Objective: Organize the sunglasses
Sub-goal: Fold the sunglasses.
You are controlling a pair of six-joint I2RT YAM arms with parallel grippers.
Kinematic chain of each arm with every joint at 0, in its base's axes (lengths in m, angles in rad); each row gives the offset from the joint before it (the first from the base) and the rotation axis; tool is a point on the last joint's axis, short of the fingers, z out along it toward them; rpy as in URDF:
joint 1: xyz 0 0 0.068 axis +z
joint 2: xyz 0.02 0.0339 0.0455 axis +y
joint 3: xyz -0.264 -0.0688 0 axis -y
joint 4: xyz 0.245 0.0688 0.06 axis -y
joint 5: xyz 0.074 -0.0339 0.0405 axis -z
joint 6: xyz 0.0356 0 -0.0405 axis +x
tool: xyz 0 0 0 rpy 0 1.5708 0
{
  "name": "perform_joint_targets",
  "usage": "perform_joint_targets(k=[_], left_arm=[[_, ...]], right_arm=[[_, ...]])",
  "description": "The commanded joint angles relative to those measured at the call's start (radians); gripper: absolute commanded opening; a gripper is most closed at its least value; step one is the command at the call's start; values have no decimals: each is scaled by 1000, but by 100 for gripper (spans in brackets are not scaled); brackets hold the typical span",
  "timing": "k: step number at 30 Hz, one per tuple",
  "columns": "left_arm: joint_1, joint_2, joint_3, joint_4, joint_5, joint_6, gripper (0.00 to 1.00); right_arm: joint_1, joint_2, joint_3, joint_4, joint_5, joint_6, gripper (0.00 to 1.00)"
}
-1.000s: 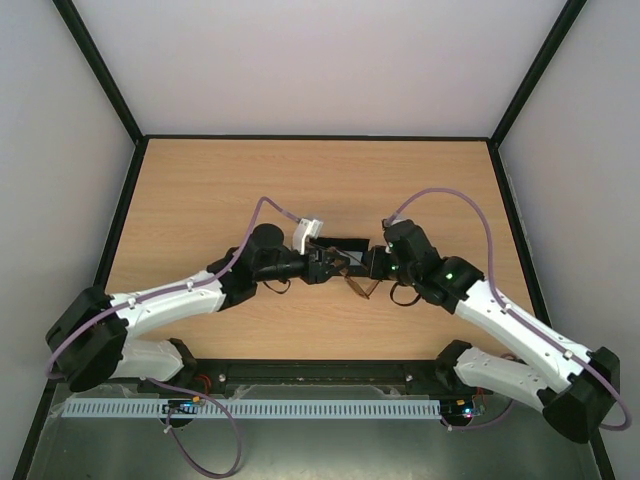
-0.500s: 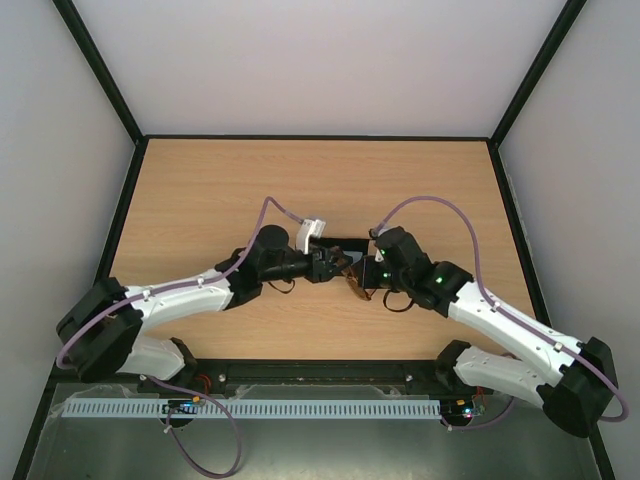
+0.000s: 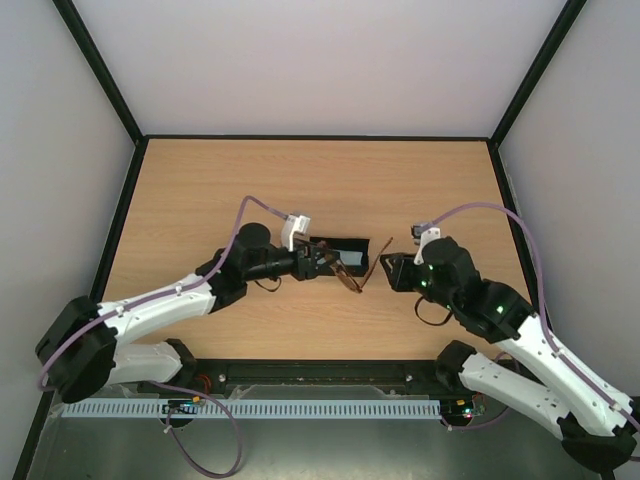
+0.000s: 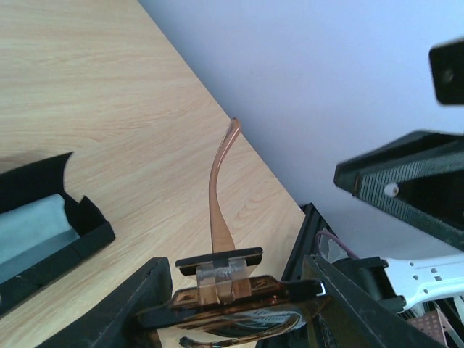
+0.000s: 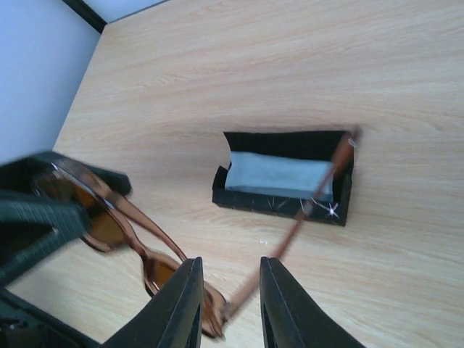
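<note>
1. Since half a second ago the right gripper (image 3: 382,272) has drawn back to the right and now sits just beside the sunglasses (image 3: 347,275) rather than against them. The left gripper (image 3: 322,264) has shifted only slightly to the left.
2. At the left, I see the left gripper's fingers (image 4: 138,304) clamped on the front frame of the sunglasses and holding them up off the table (image 3: 200,190).
3. The sunglasses sit near the middle of the table, between the two grippers. From above, the front frame's long axis runs diagonally from the left gripper toward the near right.
4. One temple arm (image 4: 215,196) is unfolded and points away to the far right. In the right wrist view its tip crosses over the right end of the case. I cannot tell how the other temple arm lies.
5. Just behind the glasses, the black case (image 5: 268,201) lies open on the table with its long axis running left to right. A light blue cloth (image 5: 272,174) lies inside it.
6. Pale glinting marks show on the case's near wall, and I cannot read them as writing.
7. At the right, the right gripper's fingers (image 5: 190,304) stand a narrow gap apart and grip nothing. The hinge corner of the glasses shows beyond that gap.
</note>
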Motion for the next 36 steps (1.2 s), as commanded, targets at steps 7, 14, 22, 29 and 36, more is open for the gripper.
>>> perform_joint_targets(k=[7,14,22,29,36], left_arm=[[65,-93,-23,-60,37,39,43],[71,-123,-26,-75,90,38,43],[71,-122,-37,-66,185,39,43],[71,-51,-55,-5,255,32,43],[71,23,-59,97,288,-6,43]], right_arm=[[7,-14,-132,-52,-39,73,24],[3,116,-140,-3,37,67,25],[-21,217,-112,89,36,36,24],[-21,248,-65,143,-26,26,22],[-10,284,-77,205,-125,27,18]])
